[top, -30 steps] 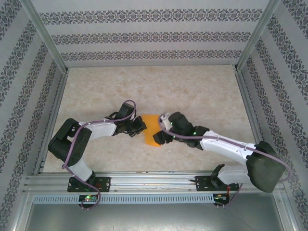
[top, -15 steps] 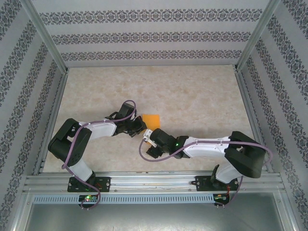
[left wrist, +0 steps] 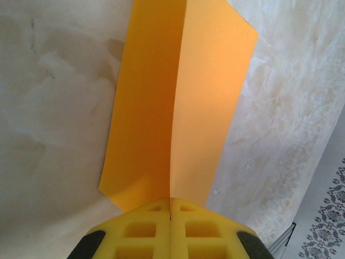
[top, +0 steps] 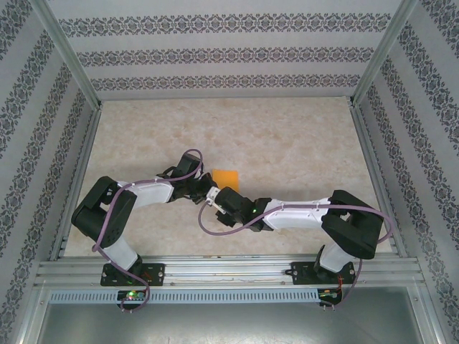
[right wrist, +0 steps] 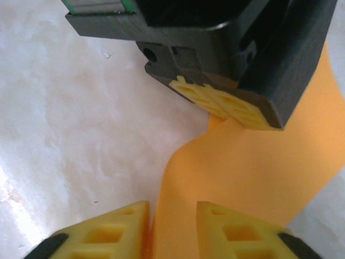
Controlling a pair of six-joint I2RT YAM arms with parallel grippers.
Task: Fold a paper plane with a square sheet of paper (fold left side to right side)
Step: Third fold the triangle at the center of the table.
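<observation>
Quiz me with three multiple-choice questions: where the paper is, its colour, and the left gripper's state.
1. Where is the sheet of paper? A far left corner; B middle of the table; C off the table.
2. Its colour? A blue; B white; C orange.
3. The left gripper is: A shut on the paper; B wide open; C holding nothing.
Answers: 1 B, the top view shows it central; 2 C, it is plainly orange; 3 A, its pads meet with the sheet pinched between.

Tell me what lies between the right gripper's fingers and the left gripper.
The square sheet of paper spans that stretch, in the right wrist view.
</observation>
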